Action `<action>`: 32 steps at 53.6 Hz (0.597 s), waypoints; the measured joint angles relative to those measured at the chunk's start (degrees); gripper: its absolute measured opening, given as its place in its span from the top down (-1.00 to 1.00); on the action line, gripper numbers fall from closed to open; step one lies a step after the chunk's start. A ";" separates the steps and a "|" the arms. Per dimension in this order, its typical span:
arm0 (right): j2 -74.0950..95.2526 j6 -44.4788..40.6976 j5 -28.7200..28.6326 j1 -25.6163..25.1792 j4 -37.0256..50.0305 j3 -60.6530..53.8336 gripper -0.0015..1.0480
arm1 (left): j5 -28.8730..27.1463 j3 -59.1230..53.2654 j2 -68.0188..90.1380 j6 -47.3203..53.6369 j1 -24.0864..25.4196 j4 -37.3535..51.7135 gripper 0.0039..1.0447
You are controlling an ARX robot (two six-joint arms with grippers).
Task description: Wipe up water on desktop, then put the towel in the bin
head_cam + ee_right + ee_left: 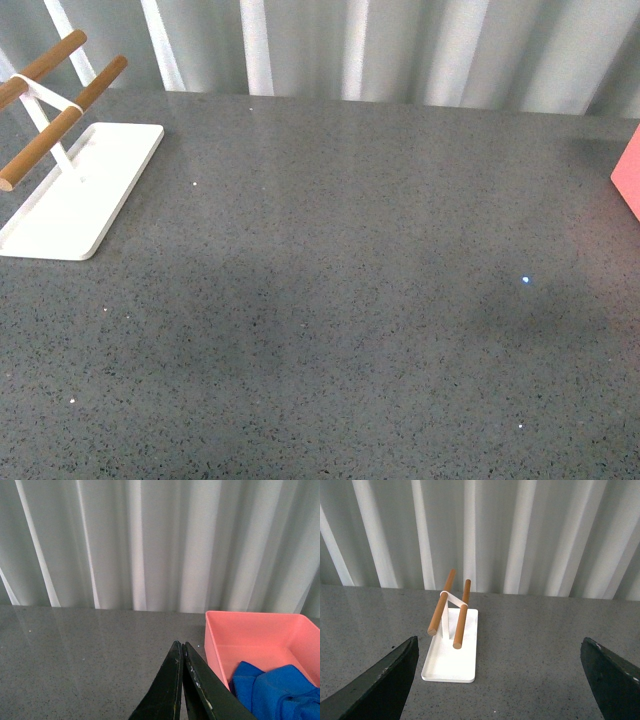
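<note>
The dark grey speckled desktop (340, 300) fills the front view, where neither arm shows. In the right wrist view the blue towel (275, 692) lies bunched inside the pink bin (250, 630). My right gripper (180, 645) is shut with nothing between its fingers, hanging over the desktop (85, 650) just beside the bin's near wall. A corner of the bin (628, 170) shows at the front view's right edge. My left gripper (500, 652) is open and empty above the desktop (535, 650), its dark fingers (385, 682) wide apart.
A white rack base (80, 190) carrying two wooden bars (65, 120) stands at the back left of the desktop, seen ahead of the left gripper as the rack (451, 640). A pale pleated curtain (400, 45) runs behind the desktop's far edge.
</note>
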 joint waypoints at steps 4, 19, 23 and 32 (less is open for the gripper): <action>-1.05 0.09 0.00 0.00 -1.09 0.00 0.94 | 0.00 0.00 0.00 0.00 0.00 0.00 -0.87; -11.67 0.24 0.17 0.00 -12.00 0.00 0.94 | 0.00 0.00 -0.02 0.00 0.00 0.00 -0.87; -11.67 0.26 0.17 0.00 -12.15 0.00 0.94 | 0.00 0.00 -0.07 0.00 0.00 0.00 -0.87; -11.72 0.26 0.17 0.00 -12.15 0.00 0.74 | 0.00 0.00 -0.07 0.00 0.00 0.00 -0.87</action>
